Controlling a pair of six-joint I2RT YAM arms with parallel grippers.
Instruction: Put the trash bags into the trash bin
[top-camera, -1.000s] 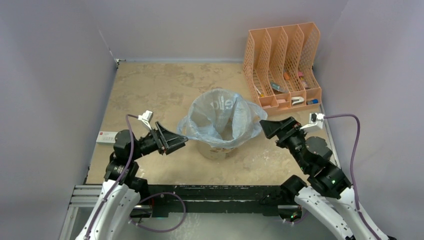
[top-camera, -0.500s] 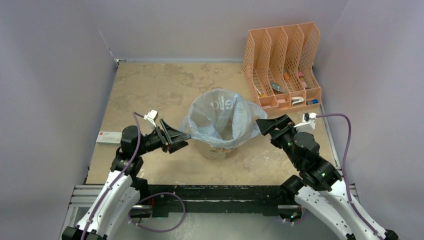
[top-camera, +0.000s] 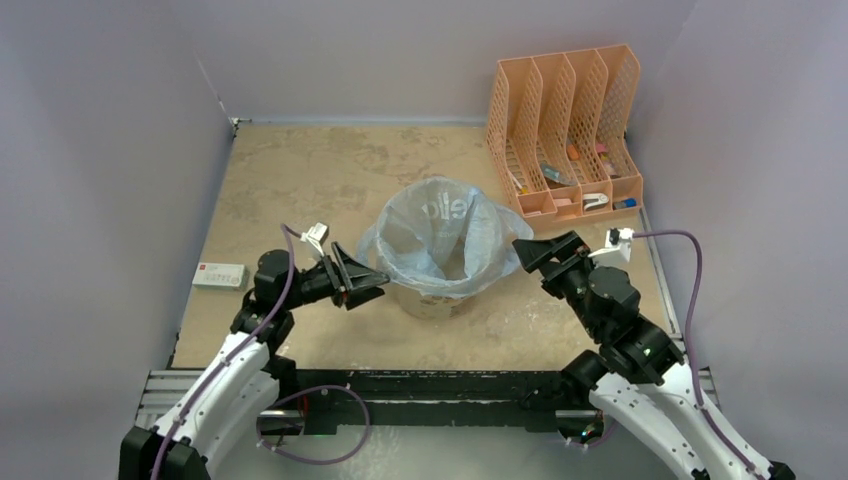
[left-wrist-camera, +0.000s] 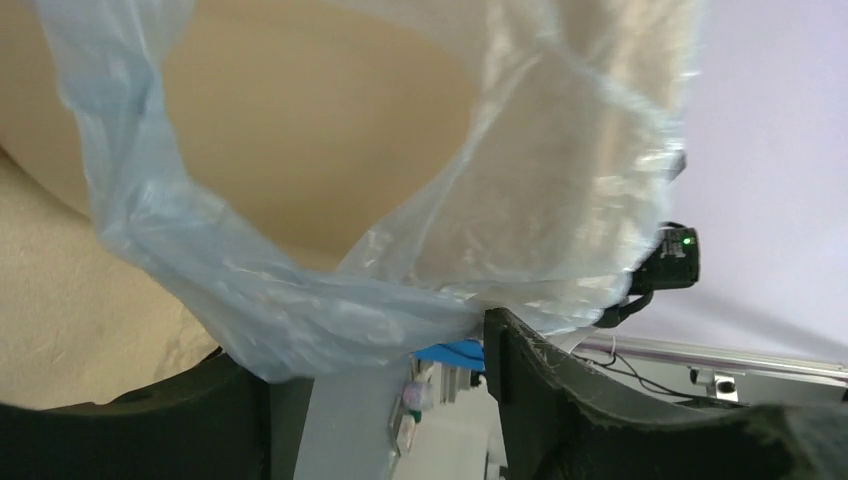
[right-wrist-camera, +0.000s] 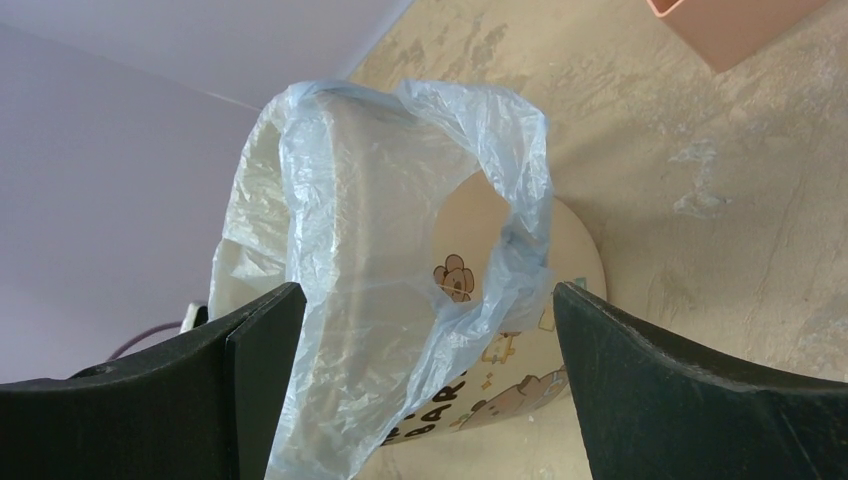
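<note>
While the bag (top-camera: 440, 235) is sitting in the bin (top-camera: 430, 300), fitting it over the rim is looking like the step in hand.
Thin, crinkly pale-blue film is lining the round cream bin at mid-frame, loops flaring past the rolled rim. The left gripper (top-camera: 375, 287) is standing half-wide, left loop lying between its jaws, not visibly pinched; the right gripper (top-camera: 520, 256) is gaping wide beside the right loop. Next is calling for pinching each slippery loop and pulling it down.
</note>
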